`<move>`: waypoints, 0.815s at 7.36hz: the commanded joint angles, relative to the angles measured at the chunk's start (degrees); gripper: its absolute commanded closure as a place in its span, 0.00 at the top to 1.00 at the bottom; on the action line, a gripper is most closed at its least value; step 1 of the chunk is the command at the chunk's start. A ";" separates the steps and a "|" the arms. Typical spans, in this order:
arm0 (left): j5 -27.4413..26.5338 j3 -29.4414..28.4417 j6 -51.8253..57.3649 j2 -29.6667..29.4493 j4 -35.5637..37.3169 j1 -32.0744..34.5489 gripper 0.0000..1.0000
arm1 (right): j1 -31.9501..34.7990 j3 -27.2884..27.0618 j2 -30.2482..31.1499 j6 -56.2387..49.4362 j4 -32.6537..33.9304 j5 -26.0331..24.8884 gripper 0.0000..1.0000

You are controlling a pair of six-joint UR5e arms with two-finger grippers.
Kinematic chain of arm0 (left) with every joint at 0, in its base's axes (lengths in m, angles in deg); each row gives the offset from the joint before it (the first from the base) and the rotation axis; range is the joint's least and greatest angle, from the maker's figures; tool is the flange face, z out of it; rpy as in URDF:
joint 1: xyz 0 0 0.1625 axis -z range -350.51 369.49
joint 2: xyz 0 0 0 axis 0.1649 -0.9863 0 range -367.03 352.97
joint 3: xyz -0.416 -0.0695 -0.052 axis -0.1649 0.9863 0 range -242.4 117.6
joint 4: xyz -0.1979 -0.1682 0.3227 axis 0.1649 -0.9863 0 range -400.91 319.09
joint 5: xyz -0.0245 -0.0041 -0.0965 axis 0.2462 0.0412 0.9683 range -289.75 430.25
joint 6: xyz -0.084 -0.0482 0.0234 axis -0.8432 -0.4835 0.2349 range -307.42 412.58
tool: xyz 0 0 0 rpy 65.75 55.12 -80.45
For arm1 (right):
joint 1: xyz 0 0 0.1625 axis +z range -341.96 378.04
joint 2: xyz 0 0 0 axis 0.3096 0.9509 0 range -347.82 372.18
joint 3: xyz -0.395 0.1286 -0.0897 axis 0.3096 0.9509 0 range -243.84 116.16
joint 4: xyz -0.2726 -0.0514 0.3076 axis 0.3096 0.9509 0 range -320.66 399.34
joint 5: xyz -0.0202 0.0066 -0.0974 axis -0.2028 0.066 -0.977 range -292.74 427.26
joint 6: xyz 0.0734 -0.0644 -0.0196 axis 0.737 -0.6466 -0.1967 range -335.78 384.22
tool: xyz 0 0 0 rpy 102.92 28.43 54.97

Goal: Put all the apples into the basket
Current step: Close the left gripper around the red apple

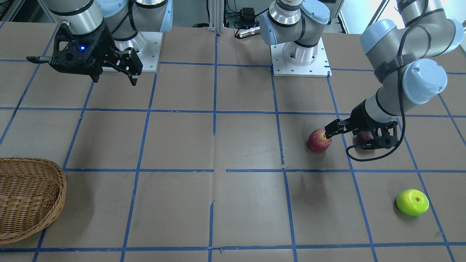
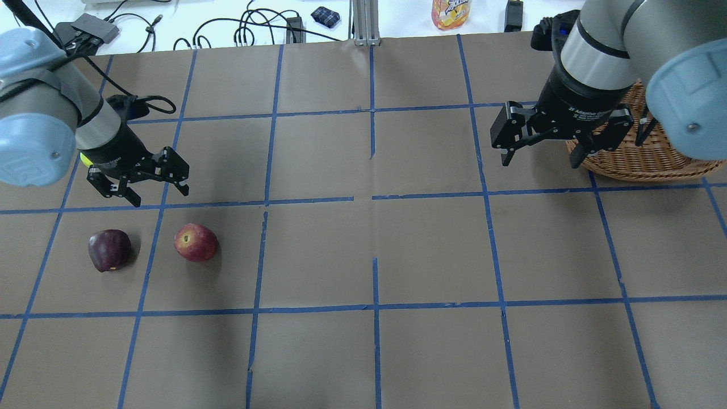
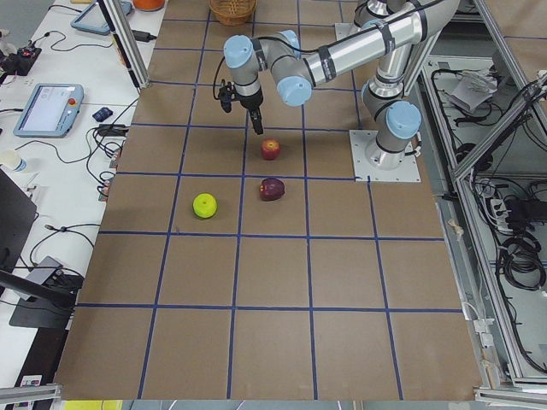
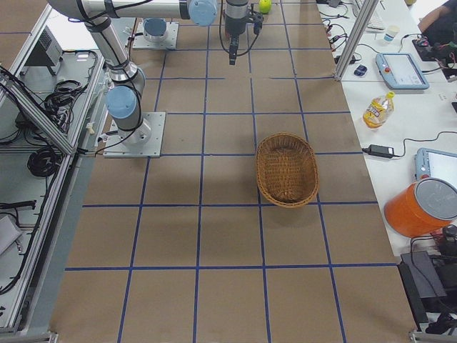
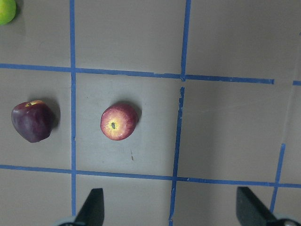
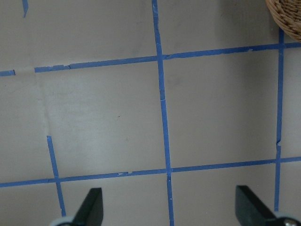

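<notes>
The red apple (image 2: 195, 242) and the dark maroon apple (image 2: 109, 250) lie side by side on the table on my left. The green apple (image 1: 412, 202) lies apart from them, nearer the far edge. My left gripper (image 2: 145, 182) hangs open and empty above the table close to the red and maroon apples. Its wrist view shows the red apple (image 5: 119, 122), the maroon apple (image 5: 32, 121) and the green apple (image 5: 5, 10) ahead of the fingers (image 5: 91, 209). My right gripper (image 2: 542, 142) is open and empty, raised beside the wicker basket (image 2: 642, 153).
The table (image 2: 375, 255) is covered in brown paper with a blue tape grid. The basket (image 1: 25, 196) holds nothing that I can see. Cables, a bottle (image 2: 450, 11) and small devices lie along the far side beyond the table.
</notes>
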 commanded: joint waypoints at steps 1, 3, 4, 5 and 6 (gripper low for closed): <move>-0.68 7.12 2.85 -2.03 9.11 -0.35 1.00 | 0.01 0.00 0.10 0.00 -0.05 -0.07 1.00; -0.69 9.51 2.85 -4.22 11.58 -0.35 1.00 | 0.01 0.09 0.01 0.00 0.12 0.01 1.00; -0.69 9.78 2.86 -5.37 12.82 -0.35 1.00 | 0.01 1.05 0.10 0.00 0.21 1.93 1.00; -0.60 10.83 2.17 -5.47 12.92 -0.26 1.00 | -0.43 0.45 0.01 0.09 -0.05 5.69 1.00; -0.60 12.93 2.59 -5.03 14.66 -0.26 0.85 | -0.35 0.44 -0.08 -0.26 0.21 5.55 1.00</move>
